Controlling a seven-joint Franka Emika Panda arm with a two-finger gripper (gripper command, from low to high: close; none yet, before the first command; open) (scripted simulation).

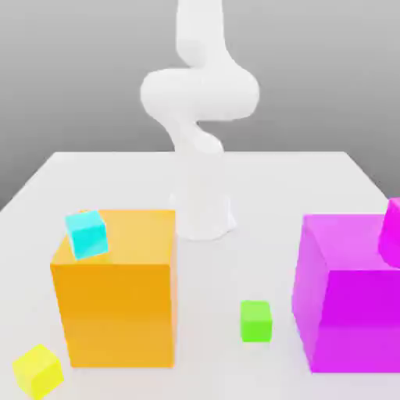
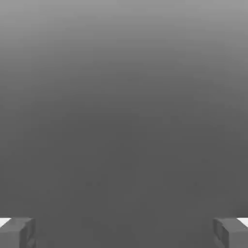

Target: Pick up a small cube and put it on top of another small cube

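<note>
counting the scene: six blocks on a white table (image 1: 47, 183), four small and two large
small cubes: four, one small green cube (image 1: 255, 321), one small yellow cube (image 1: 37, 370), one small cyan cube (image 1: 86, 233), one small magenta cube
large blocks: one orange block (image 1: 117, 301); one magenta block (image 1: 348, 301); the small magenta cube is cut by the frame edge at the exterior view's right, resting on top of the magenta block
arms: one white arm (image 1: 199, 94), rising from its base at the back of the table, its upper links bent overhead
gripper (image 2: 124, 232): one, seen in the hand view as two grey fingertips (image 2: 17, 232) set wide apart with bare grey between them, so it is spread fully and grips nothing
small green cube, look: bright plain green, flat unmarked faces, sharp edges, top face lighter than the front face, far smaller than the orange and magenta blocks
small green cube, place: sitting flat on the table in the gap between the orange block and the magenta block, touching neither, on the near side of the arm's base; the spread fingers are nowhere near it and no block lies between them
small cyan cube, place: perched on the top of the orange block at its corner toward the exterior view's left, slightly tilted
small yellow cube, place: on the table just beside the orange block's lower front corner, at the exterior view's left, well apart from the small green cube
stacking: the small green cube has nothing on it and rests on no other cube
</note>
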